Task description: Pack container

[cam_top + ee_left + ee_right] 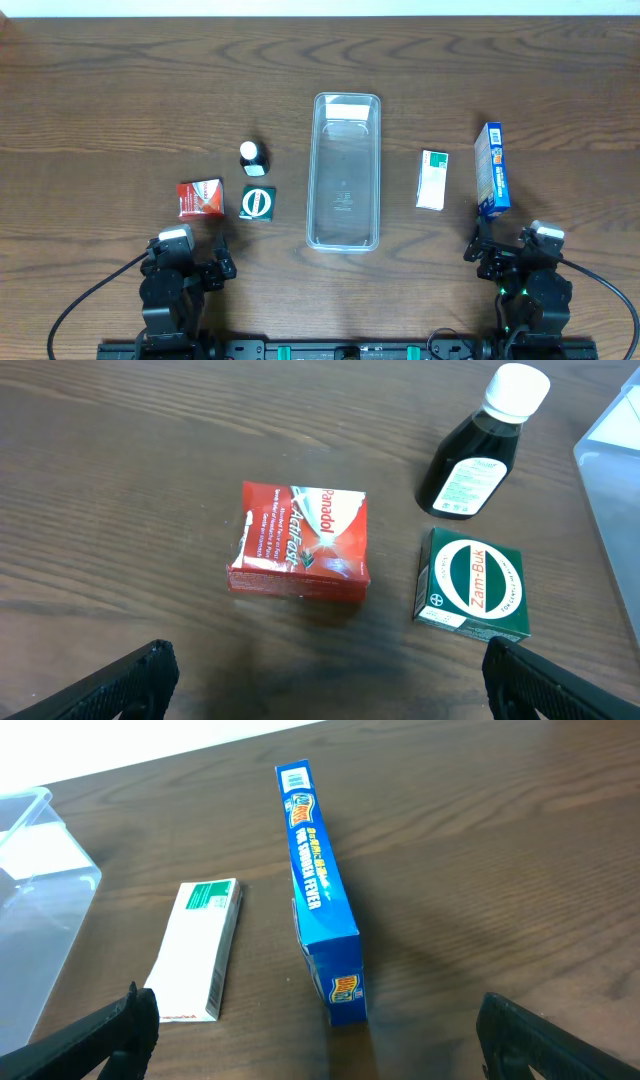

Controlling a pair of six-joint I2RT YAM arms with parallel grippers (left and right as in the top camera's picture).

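Clear plastic container (345, 205): long, narrow, rounded corners. It lies mid-table with its long axis running away from the arms. Empty, so nothing is packed yet.

Layout, all relative to the container:
- Left of it, near: dark bottle with white cap (253, 158), and a green Zam-Buk box (258, 202) just beside the bottle on the arm side.
- Further left: red Panadol box (200, 198), lying flat, apart from the green box.
- Right of it: white-and-green carton (433, 179), flat and parallel to the long wall.
- Further right: blue box (491, 170), standing on a narrow long edge.

Grippers: left gripper (325, 680) has its fingers spread wide, holding nothing, and sits on the near side of the Panadol box. Right gripper (315, 1030) is likewise spread and empty, short of the blue box and the carton. Both are well apart from the container.

Handling (judgement): thin-walled, so probably very light. The walls likely flex under a pinch and the surface is smooth, possibly slippery. With no load it may skid on the wood if an item knocks a wall. If it must be steadied or moved, pinch over the rim at the middle of a long wall, or at the near short end. Squeeze gently and do not pinch a rounded corner.
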